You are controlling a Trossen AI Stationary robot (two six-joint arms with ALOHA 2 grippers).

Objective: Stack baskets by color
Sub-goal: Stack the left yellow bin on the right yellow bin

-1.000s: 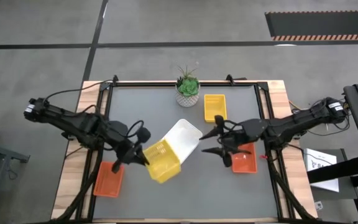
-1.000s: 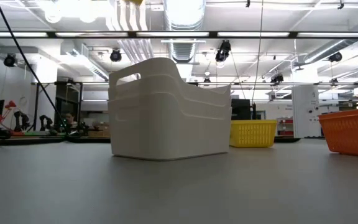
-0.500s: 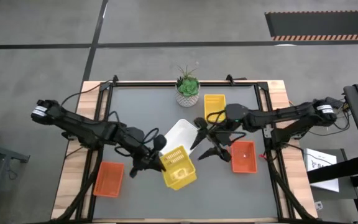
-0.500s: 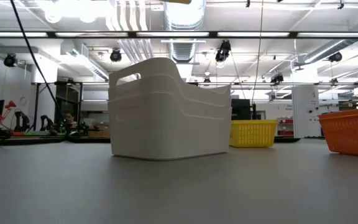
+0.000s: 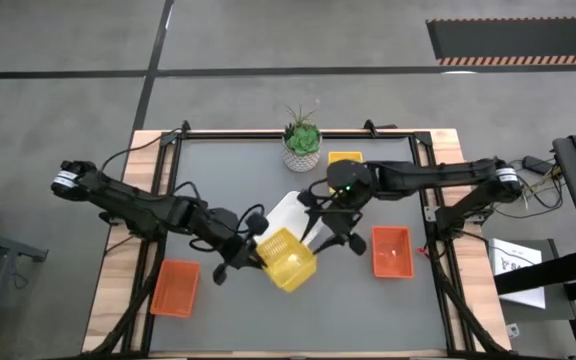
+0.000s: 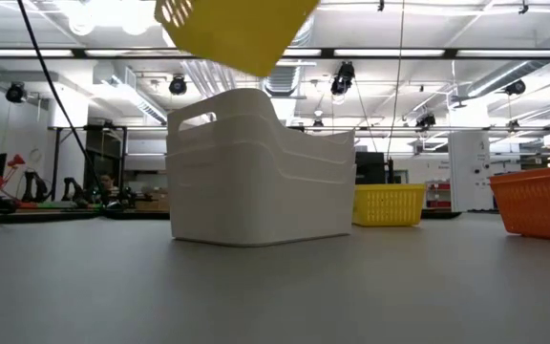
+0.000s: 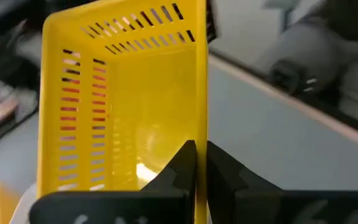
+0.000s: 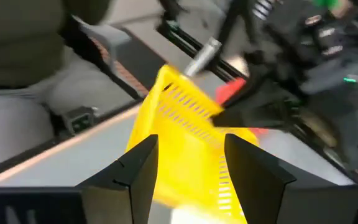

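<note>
- Table [image 5: 228, 170]: dark grey work surface with a wooden border; it carries all the baskets and the plant.
- Left arm: reaches from the table's left side toward the centre. Left gripper [image 5: 258, 252] is clenched on the side wall of the raised yellow basket [image 5: 288, 260]; in the left wrist view the two fingers [image 7: 185, 165] pinch that wall [image 7: 129, 118] between them.
- Right arm: reaches from the table's right side toward the centre. Right gripper [image 5: 330, 232] is partly open and grasps nothing; it sits over the right edge of the white basket, just beside the raised yellow basket. In the right wrist view that basket [image 8: 179, 137] shows beyond the parted fingers [image 8: 132, 171].
- White basket [image 5: 293, 212]: largest of the set, near the table's centre; partly covered by the raised yellow basket. In the low view the white basket rests on the table, with the yellow basket [image 6: 232, 29] tilted in the air above it.
- Second yellow basket [image 5: 344, 160]: far side of the table, right of the plant, partly hidden by the right arm.
- Orange basket [image 5: 390, 250]: right side of the table.
- Second orange basket [image 5: 176, 287]: near left corner, inside the wooden border.
- Potted plant [image 5: 302, 143]: far edge, middle.
</note>
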